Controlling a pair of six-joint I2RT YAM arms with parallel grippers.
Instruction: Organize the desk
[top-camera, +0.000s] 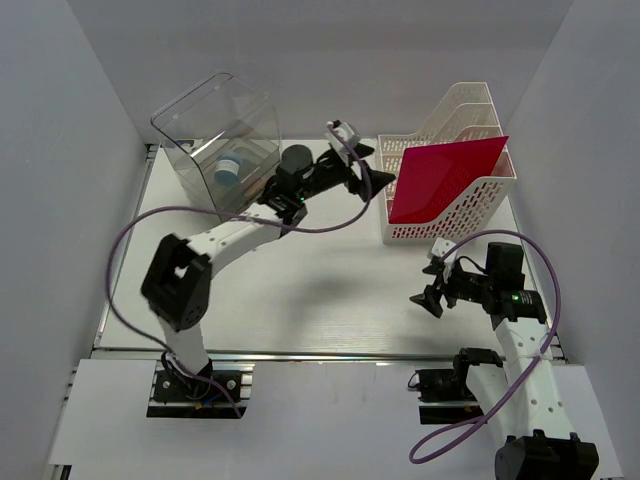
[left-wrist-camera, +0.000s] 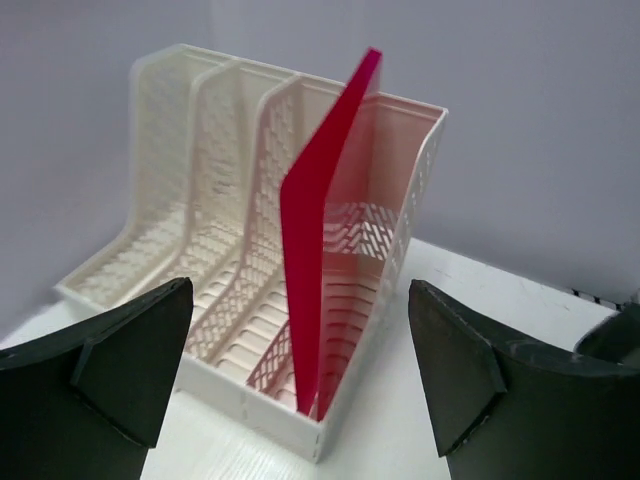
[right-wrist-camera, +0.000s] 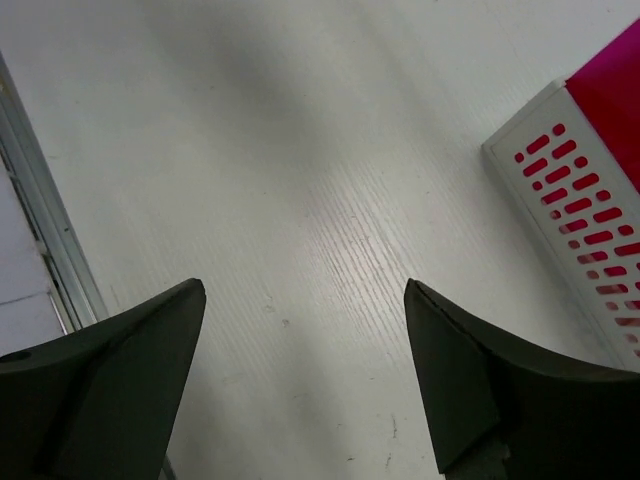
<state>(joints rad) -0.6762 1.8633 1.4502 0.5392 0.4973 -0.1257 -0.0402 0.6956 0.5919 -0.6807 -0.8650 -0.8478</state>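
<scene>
Just beside a white slotted plastic file rack (top-camera: 470, 215), the left gripper (top-camera: 378, 172) hangs spread and empty, facing the upright magenta plastic sheet (top-camera: 440, 178) in the rack's near slot. The right gripper (top-camera: 428, 285), equally spread, hovers over the large flat white bench (top-camera: 320, 300).

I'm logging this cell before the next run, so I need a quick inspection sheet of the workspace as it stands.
Surface: white desk, metal rail along the near edge.
Job's things: red folder stands in the nearest slot of the white file rack, far right; clear box, far left, holds a small blue-and-white item.
Clutter: nothing seen.
Grippers: left gripper open, empty, facing the rack; right gripper open, empty, over bare desk.
Cables: a purple cable loops off each arm.
Surroundings: plain grey walls.
</scene>
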